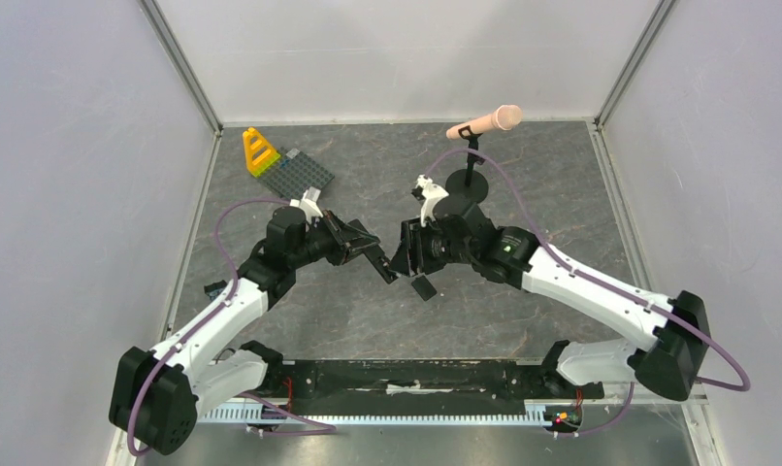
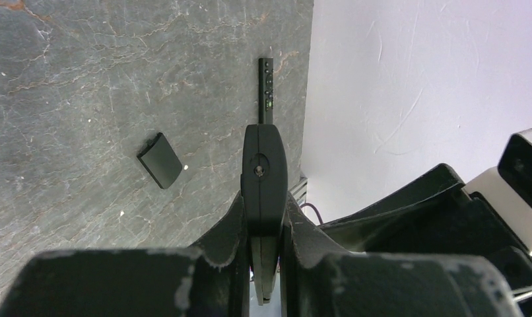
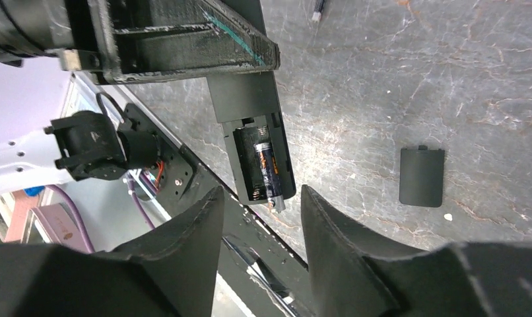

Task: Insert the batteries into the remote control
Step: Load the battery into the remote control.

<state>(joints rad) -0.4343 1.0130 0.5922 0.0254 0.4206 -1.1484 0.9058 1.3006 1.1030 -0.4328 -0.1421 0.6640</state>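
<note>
The left tool [image 2: 264,211] is clamped on the remote control [image 3: 245,105] and holds it in the air over the middle of the worktop [image 1: 562,194], with its open compartment facing the right wrist camera. One battery [image 3: 266,168], dark with orange print, sits in the compartment at a slight tilt. Its silvery end pokes past the remote's free end.

The right tool [image 3: 260,218] faces that end with its fingers apart, one on each side of the protruding cell and touching neither it nor the remote. The left tool's fingers cover the remote's other half.

The loose cover [image 1: 424,287] lies flat on the worktop just nearer the near edge than the two tools. A grey studded plate [image 1: 305,173] with a yellow brick piece [image 1: 259,152] sits by the far-left corner. A pink microphone [image 1: 484,122] on a black stand [image 1: 465,183] is near the far edge, behind the right arm.

Past the left tool's clamp a thin black strip [image 2: 266,86] with small buttons shows; whether it belongs to the held remote I cannot tell.
</note>
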